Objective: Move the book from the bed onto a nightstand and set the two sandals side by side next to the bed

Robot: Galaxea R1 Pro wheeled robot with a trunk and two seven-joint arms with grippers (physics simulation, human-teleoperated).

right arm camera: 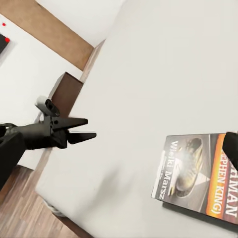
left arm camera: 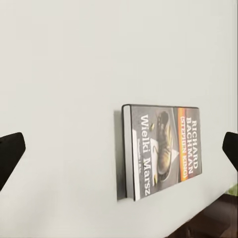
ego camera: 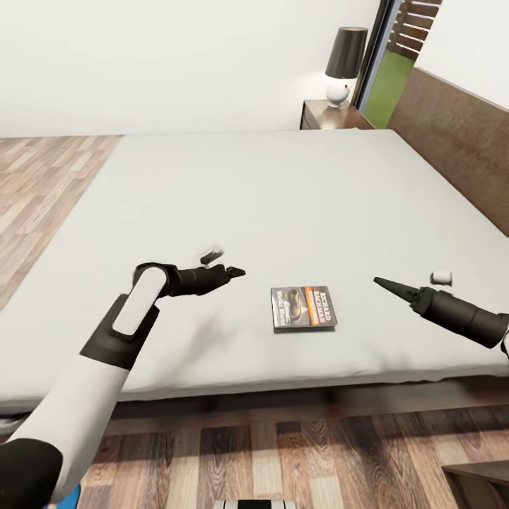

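Left gripper [ego camera: 237, 271] hovers over the bed [ego camera: 297, 191], fingers wide and empty, aimed toward the book [ego camera: 303, 307]. Book lies flat near the bed's front edge, between both arms. Right gripper [ego camera: 382, 283]: fingers spread wide, holding nothing. Nightstand [ego camera: 322, 116] far off, beside the headboard.

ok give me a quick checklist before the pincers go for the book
1. The book lies flat on the bed, nothing on it: ok.
2. Left pincer open, as the left wrist view shows: ok.
3. Left pincer on the book: not ok, it hangs to the side.
4. Right pincer open or shut: open.
5. Nightstand top free for the book: cannot tell, a lamp stands on it.
6. Both pincers empty: ok.
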